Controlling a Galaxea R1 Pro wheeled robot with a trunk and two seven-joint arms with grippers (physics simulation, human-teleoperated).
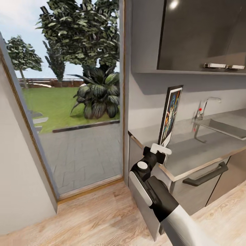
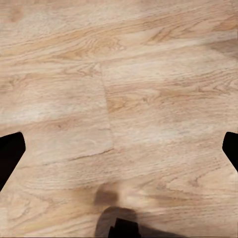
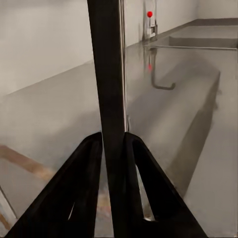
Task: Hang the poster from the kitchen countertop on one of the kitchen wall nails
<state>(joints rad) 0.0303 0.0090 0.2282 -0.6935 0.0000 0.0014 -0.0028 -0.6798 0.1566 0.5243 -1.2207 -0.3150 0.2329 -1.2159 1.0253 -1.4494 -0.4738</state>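
One poster (image 1: 170, 115) stood upright above the near-left corner of the kitchen countertop (image 1: 191, 150), bottom edge clamped between the two fingers (image 3: 87, 183) of the right gripper (image 1: 160, 150); in the right wrist view it appeared edge-on as a dark strip (image 3: 110, 99). One faucet (image 1: 205, 107) and one sink (image 1: 227, 127) stood further along. The left gripper (image 2: 119, 153) faced one wood floor (image 2: 119, 74), jaws apart.

The tall black-framed poster with dark blue artwork (image 1: 170, 114) stands upright, lifted over the smooth grey stone tabletop (image 1: 194, 150).
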